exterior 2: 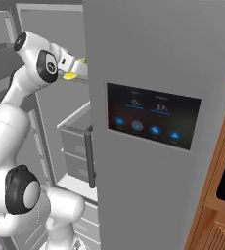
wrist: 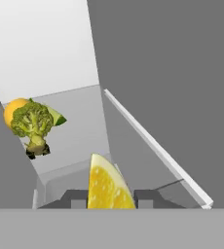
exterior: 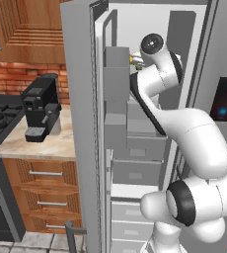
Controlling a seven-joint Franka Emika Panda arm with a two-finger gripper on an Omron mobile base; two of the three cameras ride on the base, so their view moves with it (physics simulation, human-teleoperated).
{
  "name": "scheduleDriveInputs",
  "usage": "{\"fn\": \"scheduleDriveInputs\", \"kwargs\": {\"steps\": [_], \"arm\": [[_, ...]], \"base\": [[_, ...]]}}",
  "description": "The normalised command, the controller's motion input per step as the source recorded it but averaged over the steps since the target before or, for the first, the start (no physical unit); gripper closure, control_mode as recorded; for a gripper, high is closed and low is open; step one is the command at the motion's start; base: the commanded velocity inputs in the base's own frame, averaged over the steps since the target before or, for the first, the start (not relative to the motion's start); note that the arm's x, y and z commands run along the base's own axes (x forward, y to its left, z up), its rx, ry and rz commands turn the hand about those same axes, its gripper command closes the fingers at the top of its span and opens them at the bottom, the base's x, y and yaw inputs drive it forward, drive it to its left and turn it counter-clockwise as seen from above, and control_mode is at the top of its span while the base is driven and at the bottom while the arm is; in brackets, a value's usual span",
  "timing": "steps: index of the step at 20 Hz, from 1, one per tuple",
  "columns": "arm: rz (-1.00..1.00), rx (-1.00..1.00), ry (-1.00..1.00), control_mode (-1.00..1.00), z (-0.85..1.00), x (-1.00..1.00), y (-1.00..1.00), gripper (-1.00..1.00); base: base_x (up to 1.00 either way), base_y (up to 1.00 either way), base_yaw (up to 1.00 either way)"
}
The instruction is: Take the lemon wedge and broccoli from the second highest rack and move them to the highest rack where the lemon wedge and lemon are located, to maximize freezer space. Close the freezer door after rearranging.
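We've got the tool (wrist: 111, 203) pinched on the lemon wedge (wrist: 108, 185), carried up inside the freezer at the highest rack (wrist: 80, 131). Broccoli (wrist: 32, 124) already sits there beside the lemon (wrist: 11, 111), so wedge goes alongside.

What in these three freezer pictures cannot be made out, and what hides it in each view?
- Lemon, hand view: mostly behind the broccoli.
- Green-rinded wedge beside it: half covered by the broccoli.
- Held lemon wedge: lower part cut off between the gripper fingertips.
- Right base view: freezer shelves hidden by the grey door.
- Left base view: held wedge partly behind the grey door bin.
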Motion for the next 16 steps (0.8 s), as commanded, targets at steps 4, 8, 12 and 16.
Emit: {"fn": "scheduleDriveInputs", "kwargs": {"steps": [4,8,12,16], "arm": [[0.02,0.0,0.0,-1.0,0.0,0.47,-0.02,1.0],[0.12,0.0,0.0,-1.0,-0.02,0.62,-0.06,1.0],[0.17,0.05,0.03,-1.0,0.0,0.6,-0.16,1.0],[0.21,0.04,0.06,-1.0,-0.1,0.5,-0.27,1.0]], "base": [[0.0,0.0,0.0],[0.0,0.0,0.0],[0.0,0.0,0.0],[0.0,0.0,0.0]]}}
